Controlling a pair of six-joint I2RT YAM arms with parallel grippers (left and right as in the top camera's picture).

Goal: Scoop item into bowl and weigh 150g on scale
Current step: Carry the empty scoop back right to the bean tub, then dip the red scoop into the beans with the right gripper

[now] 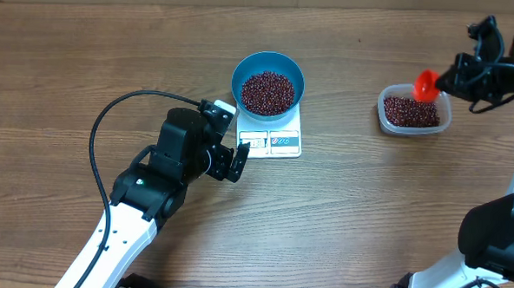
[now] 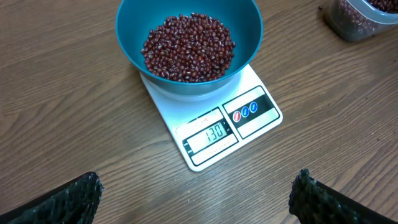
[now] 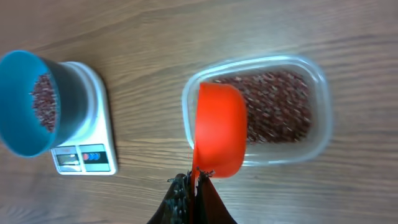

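Dark red-brown beans [image 2: 188, 48] heaped in the blue bowl [image 2: 249, 25] on the scale [image 2: 177, 115], display [image 2: 211, 134] reads 130. My left gripper [image 2: 196, 186] gapes wide; right gripper [image 3: 193, 186] clamps the orange scoop [image 3: 219, 130] over the tub [image 3: 317, 118], handle hidden.

I can't read the scale [image 1: 274, 141] display from overhead: too small. My left wrist view cuts off the clear tub [image 2: 364, 18] at its far right corner and shows only fingertips of the left gripper [image 2: 196, 208]. In the right wrist view the orange scoop [image 3: 219, 130] covers some beans [image 3: 280, 106], and the blue bowl [image 3: 31, 102] runs off the edge.
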